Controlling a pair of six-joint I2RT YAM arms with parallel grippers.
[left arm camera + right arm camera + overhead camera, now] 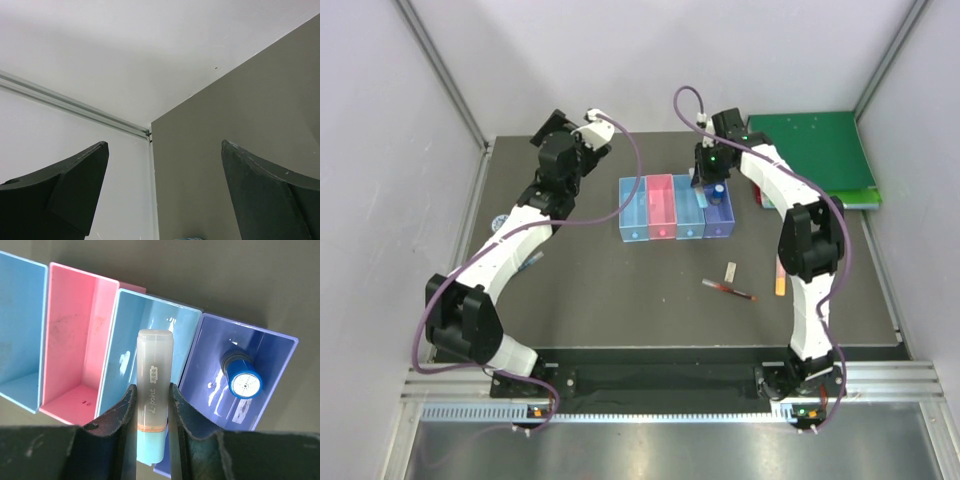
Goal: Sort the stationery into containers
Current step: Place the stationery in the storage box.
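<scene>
Four trays sit abreast. The right gripper clamps the marker over the light blue tray, likely for a drop inside. The bottle stands in the purple tray. The left gripper hangs spread and empty, out of the way.
</scene>
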